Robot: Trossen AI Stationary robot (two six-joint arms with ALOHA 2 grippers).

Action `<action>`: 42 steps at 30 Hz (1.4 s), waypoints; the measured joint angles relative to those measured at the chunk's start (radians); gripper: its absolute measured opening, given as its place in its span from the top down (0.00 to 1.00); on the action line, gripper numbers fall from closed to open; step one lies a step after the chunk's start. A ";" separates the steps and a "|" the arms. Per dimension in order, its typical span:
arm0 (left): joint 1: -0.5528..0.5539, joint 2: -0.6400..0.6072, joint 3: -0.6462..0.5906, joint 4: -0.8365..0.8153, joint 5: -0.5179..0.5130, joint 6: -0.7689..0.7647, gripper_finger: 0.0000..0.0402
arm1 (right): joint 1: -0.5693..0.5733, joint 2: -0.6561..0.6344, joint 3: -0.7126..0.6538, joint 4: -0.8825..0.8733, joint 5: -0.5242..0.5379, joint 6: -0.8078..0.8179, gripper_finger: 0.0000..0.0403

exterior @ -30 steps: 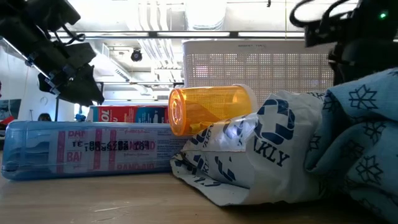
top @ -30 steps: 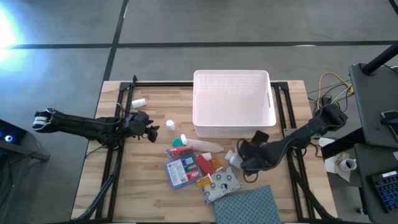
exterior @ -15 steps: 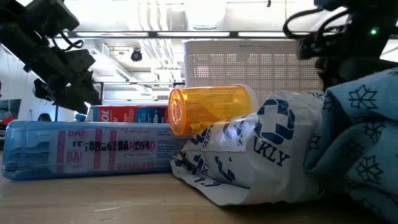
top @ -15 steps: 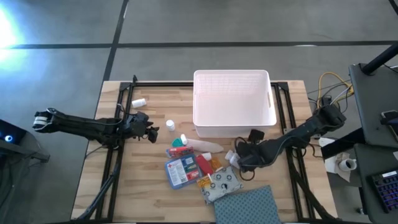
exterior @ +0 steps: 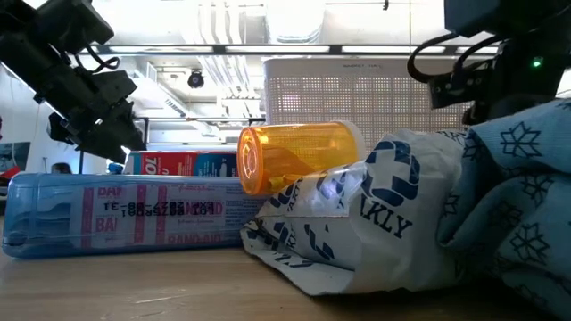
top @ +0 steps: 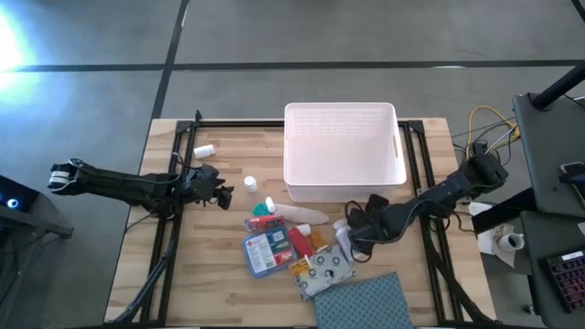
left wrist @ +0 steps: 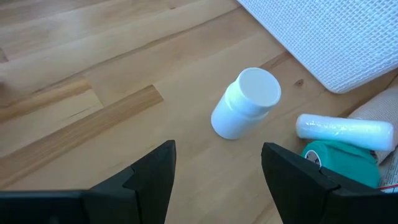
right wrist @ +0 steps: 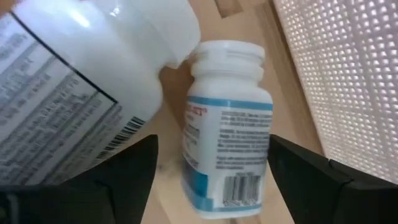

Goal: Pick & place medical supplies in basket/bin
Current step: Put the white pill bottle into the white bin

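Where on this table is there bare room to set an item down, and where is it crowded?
Bare wood lies between the left gripper and the table's near left corner. The white bin shows nothing inside. The supplies are packed tightly in front of the bin, where the right gripper works.

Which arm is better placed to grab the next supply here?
Right. The right gripper is open at the pile by the bin, a labelled white bottle between its fingers. The left gripper waits, open, short of a small white bottle.
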 joint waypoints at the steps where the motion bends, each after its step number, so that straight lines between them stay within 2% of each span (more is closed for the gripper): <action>1: 0.000 0.000 0.000 0.000 0.000 0.000 0.46 | -0.002 0.000 0.000 0.010 0.001 0.001 0.29; 8: 0.000 0.000 0.000 0.000 0.000 0.000 0.46 | -0.019 0.000 -0.002 0.074 0.046 0.065 0.31; 15: 0.000 0.000 0.000 -0.001 0.000 0.000 0.46 | -0.025 0.000 -0.035 0.115 0.055 0.092 0.38; 22: 0.000 0.000 0.000 -0.001 0.000 0.000 0.46 | -0.025 0.000 -0.039 0.114 -0.031 0.108 0.51; 26: 0.000 0.000 0.000 -0.001 0.000 0.000 0.46 | -0.025 0.000 -0.025 0.087 -0.068 0.204 0.63; 28: 0.000 0.000 0.000 0.000 0.000 0.000 0.46 | -0.021 0.000 0.004 0.044 -0.071 0.265 0.69; 34: 0.000 0.000 0.000 -0.001 0.000 0.000 0.46 | 0.029 -0.012 0.143 -0.105 -0.046 0.311 0.70; 39: 0.000 0.000 0.000 0.000 0.000 0.000 0.46 | 0.061 -0.046 0.350 -0.225 -0.010 0.325 0.70; 42: 0.000 0.000 0.000 0.003 0.000 0.000 0.46 | 0.058 -0.075 0.480 -0.233 0.036 0.254 0.70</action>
